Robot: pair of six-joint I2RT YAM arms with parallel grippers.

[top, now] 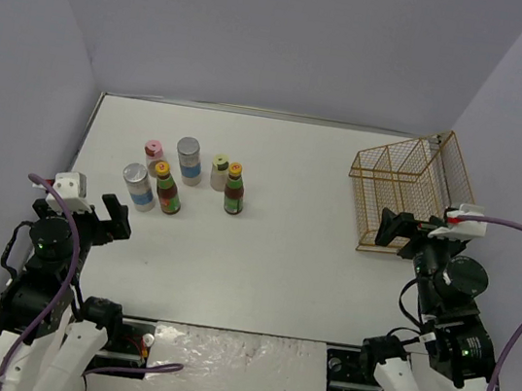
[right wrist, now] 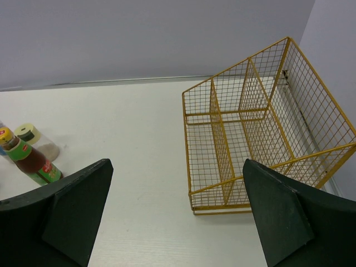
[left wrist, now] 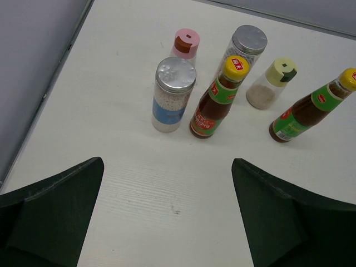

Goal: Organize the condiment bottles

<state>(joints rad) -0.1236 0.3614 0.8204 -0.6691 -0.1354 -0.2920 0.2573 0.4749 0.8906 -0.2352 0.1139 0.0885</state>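
Left gripper [left wrist: 167, 217] is gaping wide, holding nothing, near six condiment bottles [top: 169, 190] standing clustered left of table [top: 281, 258]; right gripper [right wrist: 178, 214] is gaping too, facing gold wire basket [right wrist: 261, 144].

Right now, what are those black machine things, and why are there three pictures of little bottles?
Those are two robot arms fixed to the near edge of a white table. Each ends in a claw with two fingers. One picture comes from a camera high above; the other two come from cameras on each arm's wrist.

The left claw is open and holds nothing. It looks at six little bottles standing together: two dark sauce bottles with yellow caps, two clear jars with silver lids, a pink-capped shaker and a yellow-green-capped shaker.

The right claw is open and empty too. It looks at a yellow wire basket with dividers, which has nothing in it.

The bottles need tidying, but none has been picked up yet.
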